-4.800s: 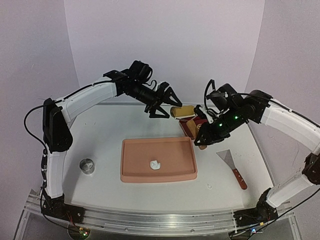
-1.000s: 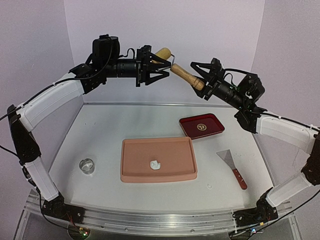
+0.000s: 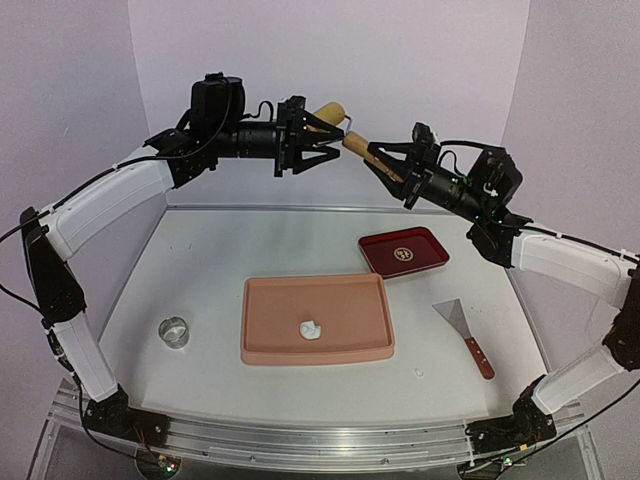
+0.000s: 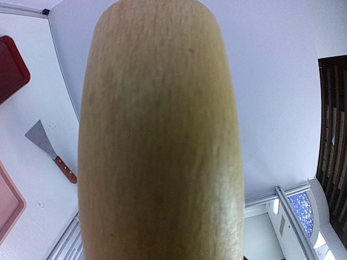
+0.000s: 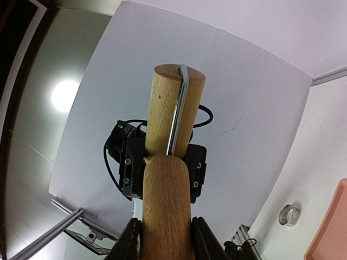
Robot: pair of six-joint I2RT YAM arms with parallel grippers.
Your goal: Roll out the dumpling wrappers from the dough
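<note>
High above the table, a wooden rolling pin (image 3: pixel 340 125) hangs between both arms. My left gripper (image 3: pixel 331 138) is shut on its thick roller, which fills the left wrist view (image 4: pixel 160 135). My right gripper (image 3: pixel 393 172) is shut on the pin's handle (image 5: pixel 165 200), with a finger (image 5: pixel 132 242) pressed against each side. The dough (image 3: pixel 311 329), a small white lump, lies in the pink tray (image 3: pixel 270 310), far below both grippers. The dumpling wrappers are out of view.
A small metal ring (image 3: pixel 175 331) stands left of the pink tray. A dark red tray (image 3: pixel 403 251) sits at the back right, and a scraper (image 3: pixel 465 335) with a red handle lies in front of it. A white crumb (image 3: pixel 419 372) lies near the front.
Both arms have lifted the rolling pin from beside the red tray up into the air. Over the last second the right gripper's fingers have closed onto the handle.
</note>
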